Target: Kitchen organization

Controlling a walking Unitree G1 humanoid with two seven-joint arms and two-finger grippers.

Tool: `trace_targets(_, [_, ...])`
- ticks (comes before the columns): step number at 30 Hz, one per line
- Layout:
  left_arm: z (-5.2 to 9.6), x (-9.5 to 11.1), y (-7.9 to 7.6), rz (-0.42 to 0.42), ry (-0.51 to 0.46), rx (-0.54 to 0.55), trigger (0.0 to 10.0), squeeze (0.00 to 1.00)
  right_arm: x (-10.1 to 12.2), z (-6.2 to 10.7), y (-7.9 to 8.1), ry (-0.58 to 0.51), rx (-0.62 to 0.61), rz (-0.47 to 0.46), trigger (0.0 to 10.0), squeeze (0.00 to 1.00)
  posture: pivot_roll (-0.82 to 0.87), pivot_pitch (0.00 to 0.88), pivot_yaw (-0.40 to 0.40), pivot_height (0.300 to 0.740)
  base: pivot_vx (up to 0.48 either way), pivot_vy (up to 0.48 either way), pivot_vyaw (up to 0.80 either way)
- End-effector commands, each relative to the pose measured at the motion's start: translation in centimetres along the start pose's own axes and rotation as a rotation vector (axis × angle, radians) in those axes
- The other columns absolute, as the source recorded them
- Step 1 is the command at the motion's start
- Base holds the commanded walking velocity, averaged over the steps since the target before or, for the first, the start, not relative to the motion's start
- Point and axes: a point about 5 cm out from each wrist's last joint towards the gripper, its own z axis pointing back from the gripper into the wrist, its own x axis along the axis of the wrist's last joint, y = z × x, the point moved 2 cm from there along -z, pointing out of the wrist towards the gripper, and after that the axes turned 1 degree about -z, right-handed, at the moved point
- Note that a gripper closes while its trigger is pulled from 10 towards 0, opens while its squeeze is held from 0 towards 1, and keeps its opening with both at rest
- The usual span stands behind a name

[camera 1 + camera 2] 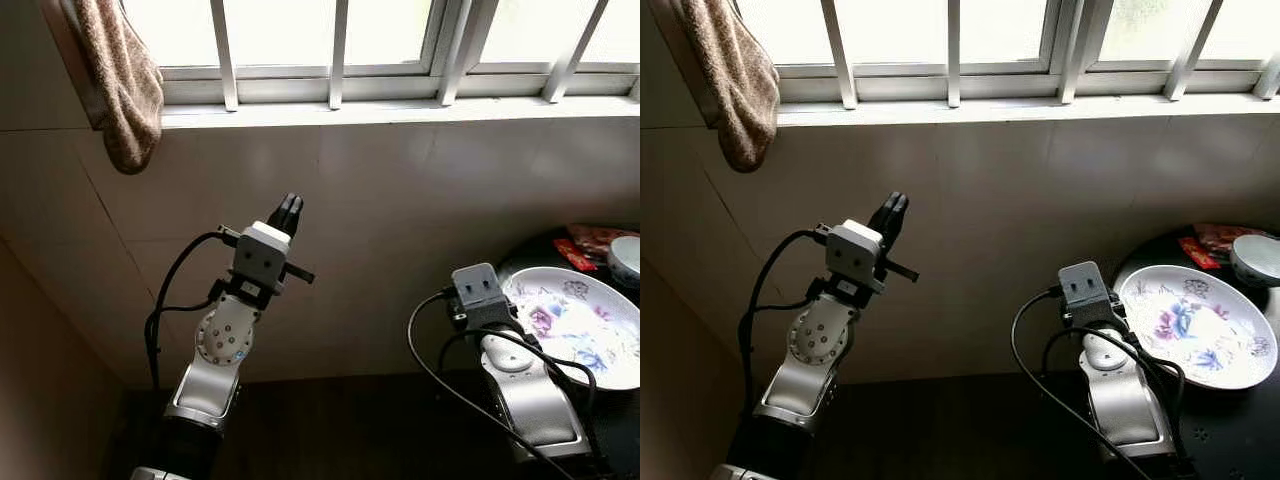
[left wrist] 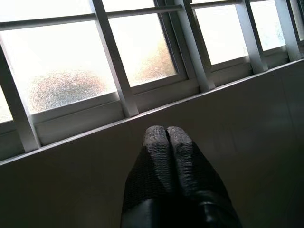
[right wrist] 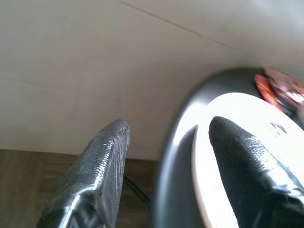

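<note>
Beside the plate (image 3: 223,156), right tool (image 3: 166,142) gapes; left tool (image 2: 167,135) pinched.

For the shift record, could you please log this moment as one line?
right gripper: open at floral plate rim | left gripper: shut, empty, raised toward window | plate: on dark table

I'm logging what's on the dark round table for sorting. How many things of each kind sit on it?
White floral ceramic plate: 1
Small pale ceramic bowl at the far right: 1
Red printed packet: 1
Reddish-brown plastic-wrapped pack: 1
Total: 4
</note>
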Motion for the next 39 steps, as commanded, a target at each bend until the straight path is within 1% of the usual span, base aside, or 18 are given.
trace_targets(1, [0.0, -0.2, -0.5, -0.004, 0.014, -0.019, 10.0, 0.00, 0.3, 0.2, -0.7, -0.003, -0.037, -0.009, 10.0, 0.00, -0.11, 0.000, -0.022, 0.740, 0.000, 0.000, 0.00])
trace_targets(2, [0.0, -0.2, -0.5, -0.004, 0.015, -0.020, 10.0, 0.00, 0.1, 0.1, -0.9, 0.007, -0.050, -0.042, 10.0, 0.00, -0.11, 0.000, -0.022, 0.740, 0.000, 0.000, 0.00])
trace_targets(3, [0.0, -0.3, -0.5, -0.005, 0.019, -0.021, 10.0, 0.00, -0.4, 0.1, -1.1, 0.039, -0.063, -0.075, 10.0, 0.00, -0.11, 0.000, -0.022, 0.740, 0.000, 0.000, -0.78])
trace_targets(4, [0.0, -0.3, -0.5, -0.005, 0.019, -0.021, 10.0, 0.00, -0.4, 0.1, -1.1, 0.039, -0.063, -0.075, 10.0, 0.00, -0.11, 0.000, -0.022, 0.740, 0.000, 0.000, -0.78])
trace_targets(5, [0.0, -0.4, -0.5, -0.005, 0.021, -0.020, 10.0, 0.00, -0.8, 0.0, -1.2, 0.069, -0.063, -0.124, 10.0, 0.00, -0.11, 0.000, -0.023, 0.740, 0.000, 0.000, -0.80])
trace_targets(7, [0.0, -0.4, -0.6, -0.005, 0.021, -0.020, 10.0, 0.00, -0.9, 0.0, -1.3, 0.077, -0.063, -0.146, 10.0, 0.00, -0.11, 0.000, -0.023, 0.740, 0.000, 0.000, -0.78])
trace_targets(9, [0.0, -0.4, -0.6, -0.006, 0.022, -0.020, 10.0, 0.00, -0.8, 0.0, -1.4, 0.072, -0.066, -0.120, 10.0, 0.00, -0.11, 0.000, -0.024, 0.740, 0.000, 0.000, -0.77])
trace_targets(12, [0.0, -0.4, -0.6, -0.005, 0.023, -0.020, 10.0, 0.00, -0.6, 0.0, -1.1, 0.061, -0.039, -0.121, 10.0, 0.00, -0.11, 0.000, -0.025, 0.740, 0.000, 0.000, -0.16])
trace_targets(16, [0.0, -0.4, -0.7, -0.006, 0.024, -0.019, 10.0, 0.00, -0.4, -0.1, 0.1, 0.052, 0.056, -0.095, 10.0, 0.00, -0.11, 0.000, -0.026, 0.740, 0.000, 0.000, 0.00])
trace_targets(18, [0.0, -0.5, -0.6, -0.008, 0.026, -0.017, 10.0, 0.00, -0.5, -0.2, 0.3, 0.065, 0.085, -0.080, 10.0, 0.00, -0.11, 0.000, -0.027, 0.740, 0.000, 0.000, 0.00])
trace_targets(24, [0.1, -0.5, -0.6, -0.009, 0.027, -0.015, 10.0, 0.00, 0.1, -0.2, -0.2, 0.026, 0.068, -0.085, 10.0, 0.00, -0.11, 0.000, -0.026, 0.740, 0.000, 0.000, 0.00])
trace_targets(29, [0.1, -0.5, -0.7, -0.009, 0.031, -0.023, 10.0, 0.00, -0.4, -0.2, -0.2, 0.058, 0.079, -0.069, 10.0, 0.00, -0.11, 0.000, -0.025, 0.740, 0.000, 0.000, 0.00])
trace_targets(33, [0.1, -0.6, -0.6, -0.009, 0.036, -0.020, 10.0, 0.00, -1.0, -0.1, -0.7, 0.079, 0.072, -0.055, 10.0, 0.00, -0.11, 0.000, -0.025, 0.740, 0.000, 0.000, 0.00])
trace_targets(38, [0.1, -0.7, -0.7, -0.009, 0.039, -0.024, 10.0, 0.00, -1.5, 0.0, -1.0, 0.114, 0.060, -0.082, 10.0, 0.00, -0.11, 0.000, -0.027, 0.740, 0.000, 0.000, 0.00])
trace_targets(39, [0.1, -0.7, -0.7, -0.010, 0.040, -0.024, 10.0, 0.00, -1.6, -0.1, -1.1, 0.125, 0.056, -0.101, 10.0, 0.00, -0.11, 0.000, -0.027, 0.740, 0.000, 0.000, 0.00])
